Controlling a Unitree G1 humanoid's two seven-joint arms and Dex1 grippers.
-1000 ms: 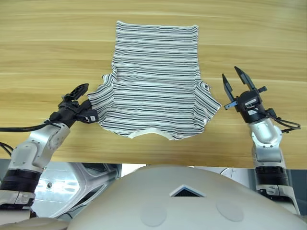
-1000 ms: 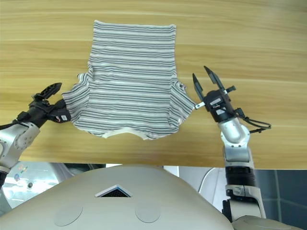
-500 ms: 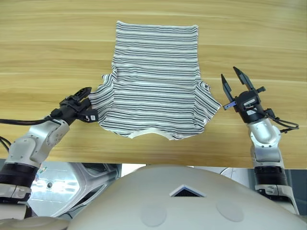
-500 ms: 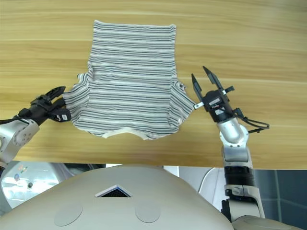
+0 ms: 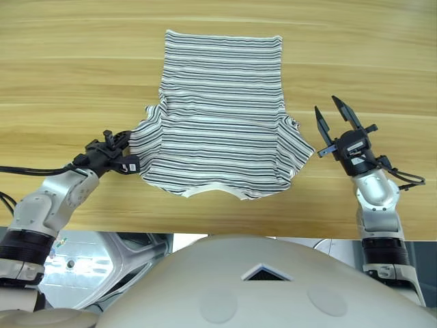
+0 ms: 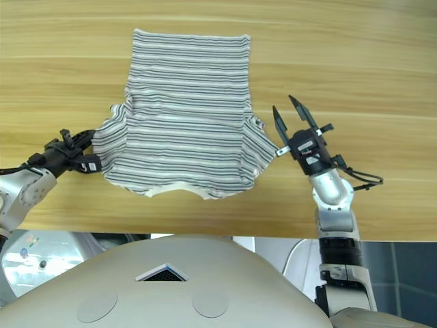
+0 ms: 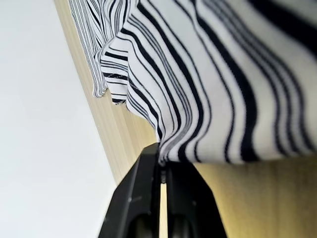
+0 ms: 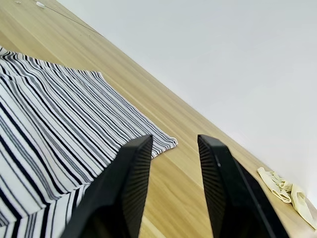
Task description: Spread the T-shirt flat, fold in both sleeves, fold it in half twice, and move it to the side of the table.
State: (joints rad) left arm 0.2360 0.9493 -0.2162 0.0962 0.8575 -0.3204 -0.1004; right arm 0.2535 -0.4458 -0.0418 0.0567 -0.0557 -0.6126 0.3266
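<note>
A black-and-white striped T-shirt point(image 5: 222, 116) lies on the wooden table point(image 5: 68, 55), collar toward me and hem at the far side, both sleeves spread out. My left gripper point(image 5: 121, 145) is at the outer edge of the left sleeve and is shut on it; the left wrist view shows the striped fabric point(image 7: 223, 74) pinched at the fingertips point(image 7: 154, 157). My right gripper point(image 5: 326, 106) stands open just beside the right sleeve, tips pointing up, nothing between its fingers point(image 8: 133, 158). The right wrist view looks across the shirt point(image 8: 49, 114) toward its hem.
The table's front edge point(image 5: 102, 229) runs close under both arms. A small pale yellow crumpled item point(image 8: 287, 191) lies far off on the wood in the right wrist view. Bare wood stretches to the left and right of the shirt.
My left gripper, open beside the left sleeve a second ago, has lowered and shut on the sleeve's edge. The right gripper has hardly moved.
</note>
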